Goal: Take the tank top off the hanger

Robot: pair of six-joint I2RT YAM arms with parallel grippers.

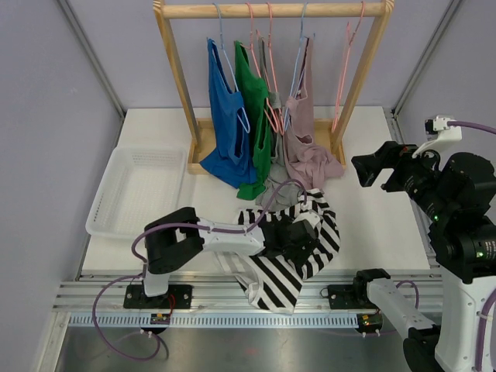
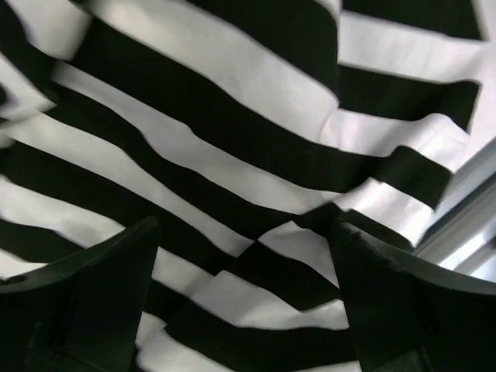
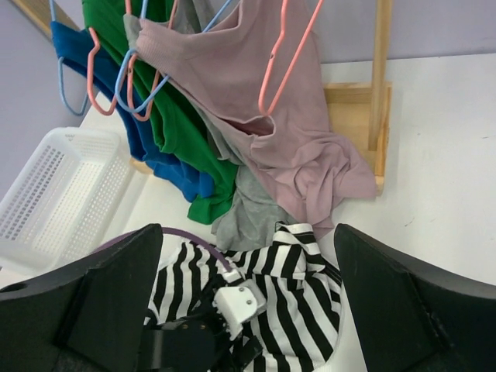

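Observation:
A black-and-white striped tank top (image 1: 314, 260) lies crumpled on the table's near edge, off any hanger. My left gripper (image 1: 298, 236) is low over it, jaws wide apart; striped cloth (image 2: 232, 155) fills the left wrist view under the gripper (image 2: 244, 225). My right gripper (image 1: 364, 169) is raised at the right, open and empty, apart from the clothes (image 3: 246, 230). Blue (image 1: 229, 132), green (image 1: 254, 116), grey (image 1: 279, 182) and mauve (image 1: 306, 147) tank tops hang on hangers from the wooden rack (image 1: 271, 9). The striped top also shows in the right wrist view (image 3: 310, 302).
A white mesh basket (image 1: 132, 190) sits on the table's left side, also in the right wrist view (image 3: 54, 194). An empty pink hanger (image 1: 345, 70) hangs at the rack's right end. The rack's base (image 1: 341, 136) stands at the back.

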